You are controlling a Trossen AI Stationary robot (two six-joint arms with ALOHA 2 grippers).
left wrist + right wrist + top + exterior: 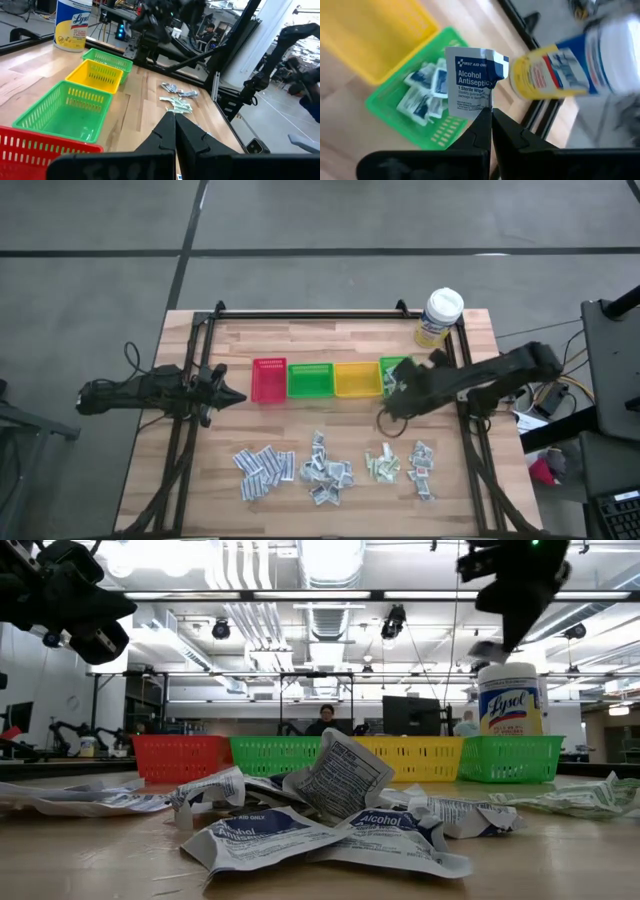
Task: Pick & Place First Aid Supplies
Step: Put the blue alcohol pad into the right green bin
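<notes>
Tabletop point(300, 425): right gripper point(491, 116) clamps sachet point(470, 82) labelled "Alcohol Antiseptic" above rightmost green bin point(447, 135); left gripper point(175, 122) clenched, empty.

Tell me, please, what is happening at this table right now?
The right gripper is shut on an alcohol antiseptic sachet, holding it above the rightmost green bin, which already contains several sachets. The left gripper waits shut near the red bin. Piles of loose sachets remain on the table.
</notes>
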